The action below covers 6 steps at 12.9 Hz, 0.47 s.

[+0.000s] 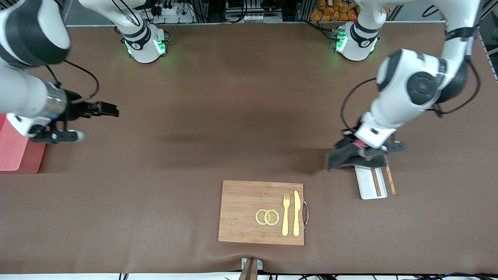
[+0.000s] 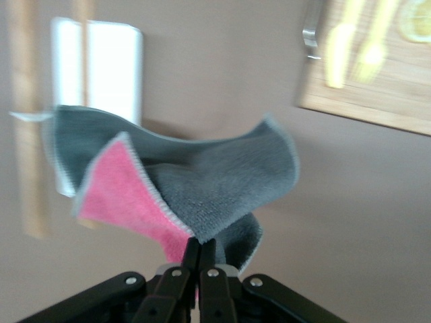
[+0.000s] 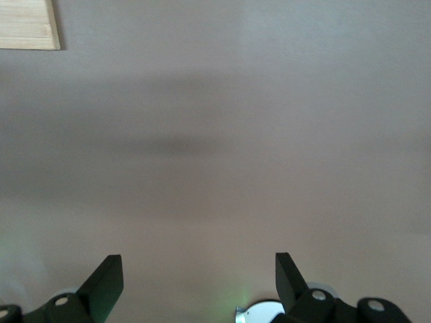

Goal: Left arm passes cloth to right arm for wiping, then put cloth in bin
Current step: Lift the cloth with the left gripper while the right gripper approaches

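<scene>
Left wrist view: cloth (image 2: pixel 202 188) is hanging from the left gripper (image 2: pixel 200 252), fingers pinching one corner, grey face out, magenta fold showing. Cloth is drooping over the white tray (image 1: pixel 369 182) with its chopsticks (image 1: pixel 390 179). Right gripper (image 3: pixel 199 269) is moving, fingers spread wide, over bare table beside the bin (image 1: pixel 17 147). Advisable: keeping the pinch firm, carrying the cloth mid-table, presenting a free edge.

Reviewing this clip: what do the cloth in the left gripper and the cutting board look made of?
Cloth: soft fuzzy fabric, probably microfibre, grey on one face and pink on the other with a pale stitched hem; it droops from the shut left gripper. Cutting board: matte wood, possibly bamboo, judging by fine parallel grain strips.
</scene>
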Each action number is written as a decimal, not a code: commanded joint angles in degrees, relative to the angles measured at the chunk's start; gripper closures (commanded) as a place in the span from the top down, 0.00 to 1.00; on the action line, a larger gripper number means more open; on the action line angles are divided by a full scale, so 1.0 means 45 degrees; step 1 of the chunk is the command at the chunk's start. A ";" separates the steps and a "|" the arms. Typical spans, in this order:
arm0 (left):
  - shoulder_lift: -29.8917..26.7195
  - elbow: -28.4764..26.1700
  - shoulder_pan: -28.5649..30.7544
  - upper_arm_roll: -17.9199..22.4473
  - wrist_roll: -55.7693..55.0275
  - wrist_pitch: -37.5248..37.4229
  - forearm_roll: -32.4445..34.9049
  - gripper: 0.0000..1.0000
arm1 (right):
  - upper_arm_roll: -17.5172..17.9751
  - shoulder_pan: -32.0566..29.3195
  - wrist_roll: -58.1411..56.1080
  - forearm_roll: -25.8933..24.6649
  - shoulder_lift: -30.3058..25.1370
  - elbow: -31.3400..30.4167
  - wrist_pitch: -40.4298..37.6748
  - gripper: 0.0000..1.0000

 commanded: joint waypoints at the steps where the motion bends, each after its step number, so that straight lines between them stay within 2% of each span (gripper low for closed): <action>1: 0.1545 0.1898 -0.0775 -0.0905 -0.2656 -0.0296 -0.0658 0.00 | -0.0087 0.0905 0.0063 0.0304 0.1358 0.0332 0.0973 1.00; 2: 0.2111 0.2562 -0.1535 -0.0907 -0.3672 -0.0296 -0.0679 0.00 | -0.0087 0.0908 0.0023 0.0769 0.1827 0.0351 0.1461 1.00; 4: 0.3109 0.3736 -0.2786 -0.0907 -0.5587 -0.0238 -0.0699 0.00 | -0.0146 0.0635 0.0236 0.3319 0.2434 0.0332 0.1564 1.00; 6: 0.3929 0.4576 -0.3726 -0.0926 -0.6860 0.0131 -0.0912 0.00 | -0.0165 0.0459 0.0703 0.5122 0.3176 0.0332 0.1932 1.00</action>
